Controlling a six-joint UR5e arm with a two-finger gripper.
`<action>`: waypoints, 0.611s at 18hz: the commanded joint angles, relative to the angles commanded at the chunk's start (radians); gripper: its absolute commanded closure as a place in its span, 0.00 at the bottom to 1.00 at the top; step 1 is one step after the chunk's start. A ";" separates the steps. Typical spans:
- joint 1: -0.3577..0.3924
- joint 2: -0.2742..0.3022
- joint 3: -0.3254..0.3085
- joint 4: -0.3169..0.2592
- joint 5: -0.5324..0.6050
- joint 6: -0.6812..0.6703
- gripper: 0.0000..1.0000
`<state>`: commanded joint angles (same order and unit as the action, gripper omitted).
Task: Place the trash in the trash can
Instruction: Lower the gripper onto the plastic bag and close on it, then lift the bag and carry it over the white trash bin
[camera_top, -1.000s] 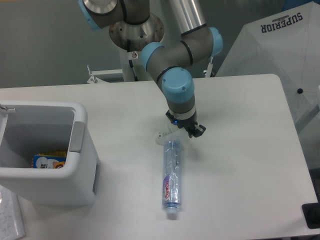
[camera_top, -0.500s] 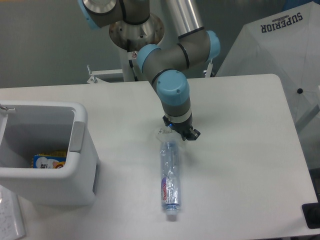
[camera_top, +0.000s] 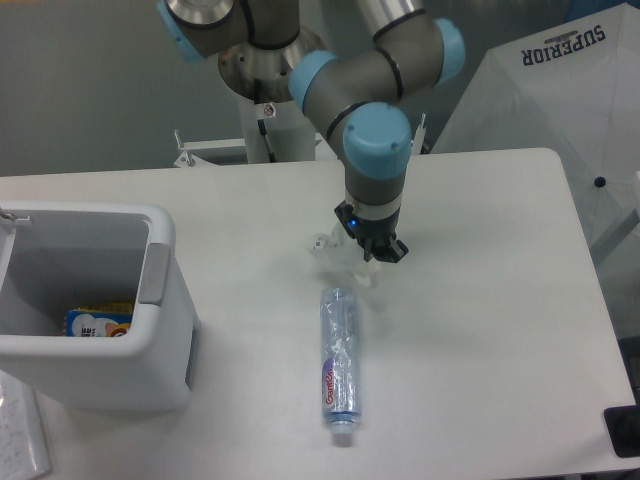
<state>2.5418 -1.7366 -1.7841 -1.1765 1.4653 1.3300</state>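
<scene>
**Claw over the plastic scrap at mid-frame**

The gripper (camera_top: 374, 250) is hanging at the centre of the frame, touching the crumpled scrap (camera_top: 335, 252); its fingers are closed on it. The bottle (camera_top: 339, 362) is lying flat on the table (camera_top: 480, 330) just below, cap toward the lower edge. The trash can (camera_top: 160, 330) is standing at the left, a printed packet (camera_top: 98, 322) lying inside.

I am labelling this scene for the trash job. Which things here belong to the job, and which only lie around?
Belong to the job:
- clear plastic bottle
- crumpled plastic scrap
- white trash can
- gripper

Only lying around:
- yellow-and-blue packet, already in the can
- white "SUPERIOR" cover
</scene>
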 joint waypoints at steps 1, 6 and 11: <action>0.000 0.012 0.005 -0.011 -0.029 -0.005 1.00; 0.002 0.095 0.009 -0.023 -0.230 -0.060 1.00; -0.005 0.138 0.061 -0.009 -0.483 -0.231 1.00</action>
<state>2.5372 -1.5985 -1.7229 -1.1858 0.9822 1.0987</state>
